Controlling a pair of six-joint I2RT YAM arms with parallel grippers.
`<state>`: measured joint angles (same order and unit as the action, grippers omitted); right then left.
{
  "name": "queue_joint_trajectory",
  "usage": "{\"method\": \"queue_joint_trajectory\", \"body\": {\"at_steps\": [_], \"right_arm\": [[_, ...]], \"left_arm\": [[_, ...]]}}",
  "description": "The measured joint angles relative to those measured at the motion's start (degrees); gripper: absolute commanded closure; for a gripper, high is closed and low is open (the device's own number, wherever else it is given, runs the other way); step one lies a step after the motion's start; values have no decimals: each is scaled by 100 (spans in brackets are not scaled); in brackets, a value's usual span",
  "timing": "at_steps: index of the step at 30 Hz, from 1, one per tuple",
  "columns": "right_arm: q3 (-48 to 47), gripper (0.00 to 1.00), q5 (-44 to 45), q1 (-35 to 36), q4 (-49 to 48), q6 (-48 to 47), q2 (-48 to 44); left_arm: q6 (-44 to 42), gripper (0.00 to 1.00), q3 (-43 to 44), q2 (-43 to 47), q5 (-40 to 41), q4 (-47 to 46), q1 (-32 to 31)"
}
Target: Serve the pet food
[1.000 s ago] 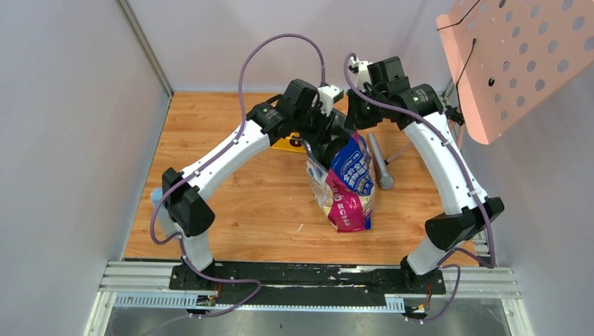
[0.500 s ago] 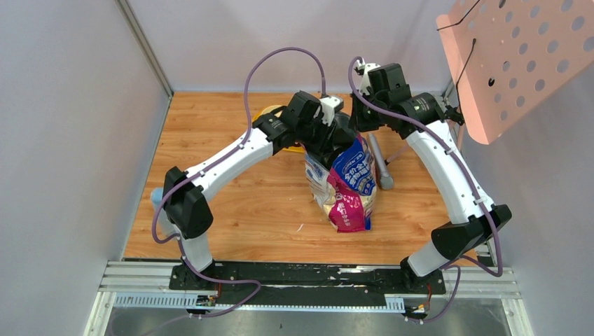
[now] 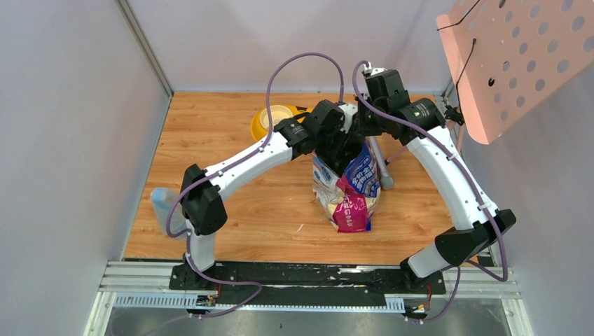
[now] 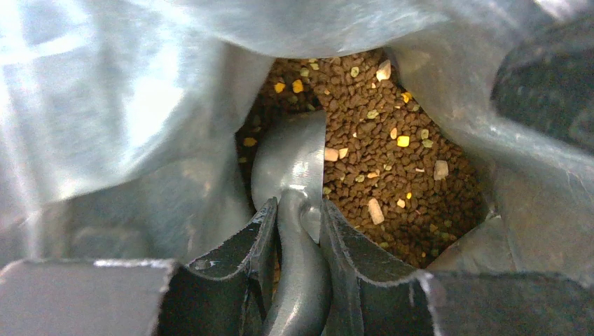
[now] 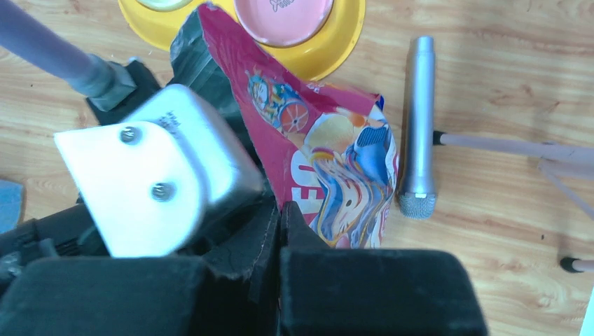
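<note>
Clamping the grey metal scoop (image 4: 291, 164) inside the glossy printed bag (image 3: 350, 199), our left gripper (image 4: 298, 217) points it forward; dark brown kibble pellets (image 4: 392, 161) lie ahead-right.

Brown kibble (image 4: 392, 161), grey scoop (image 4: 291, 164), bag (image 3: 347, 203) (seemingly magenta-blue)

From the top external view we look down from above and behind the arms (image 3: 245, 154), taking in the whole counter (image 3: 231, 203), its near edge at the bottom. Our left wrist view sits very close inside the open bag (image 4: 126, 105), facing down past the left tool (image 4: 298, 206) and its scoop (image 4: 294, 161) onto the pet food (image 4: 392, 168). Our right wrist view looks down over the right tool (image 5: 281, 210), at the bag's rim, toward the counter's far edge. All views share the bag; top and right wrist views share the yellow dish (image 5: 336, 49) and grey rod (image 5: 418, 119).
</note>
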<state>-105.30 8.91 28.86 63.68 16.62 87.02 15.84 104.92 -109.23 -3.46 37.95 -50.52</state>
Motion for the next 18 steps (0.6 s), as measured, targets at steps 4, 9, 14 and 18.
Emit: {"method": "queue_joint_trajectory", "body": {"at_steps": [4, 9, 14, 18], "right_arm": [[-74, 100, -52, -7, 129, 46, 0], [-22, 100, -44, -46, 92, 37, -50], [348, 100, -44, -111, -131, -31, -385], [566, 100, -107, -118, -315, -140, -518]], "left_arm": [[-170, 100, 330, -181, -52, 249, -39], [-516, 100, 638, -404, -813, 450, 238], [-822, 100, 787, -627, -2024, 605, 706], [-1051, 100, 815, -638, -2656, 859, 815]]}}
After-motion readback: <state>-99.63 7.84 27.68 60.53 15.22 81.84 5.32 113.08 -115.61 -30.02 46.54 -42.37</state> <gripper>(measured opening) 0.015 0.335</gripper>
